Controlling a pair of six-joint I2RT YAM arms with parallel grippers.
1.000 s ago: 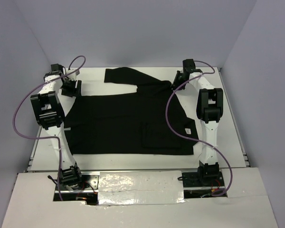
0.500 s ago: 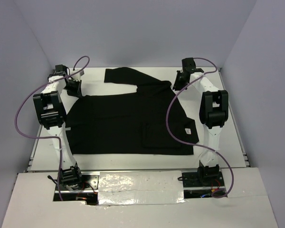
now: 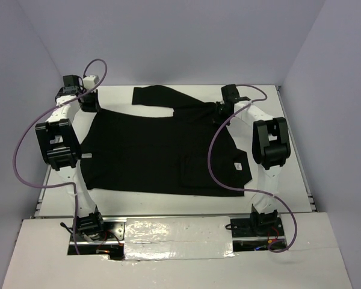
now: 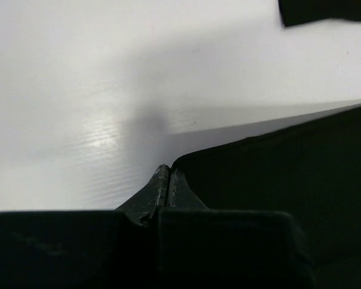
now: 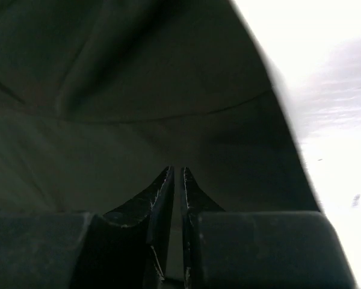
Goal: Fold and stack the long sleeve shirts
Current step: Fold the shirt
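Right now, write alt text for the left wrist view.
The left tool is shut on a corner of the black shirt, which fills the lower right. White table spreads beyond, with more black cloth at top right.

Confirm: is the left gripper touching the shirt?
Touching. In the left wrist view, the shirt corner runs straight into the closed tips of the left gripper, with no gap between them.

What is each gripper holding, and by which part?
Left gripper pinches the shirt by its far left corner. Right gripper nearly shut over fabric; hold cannot be told.
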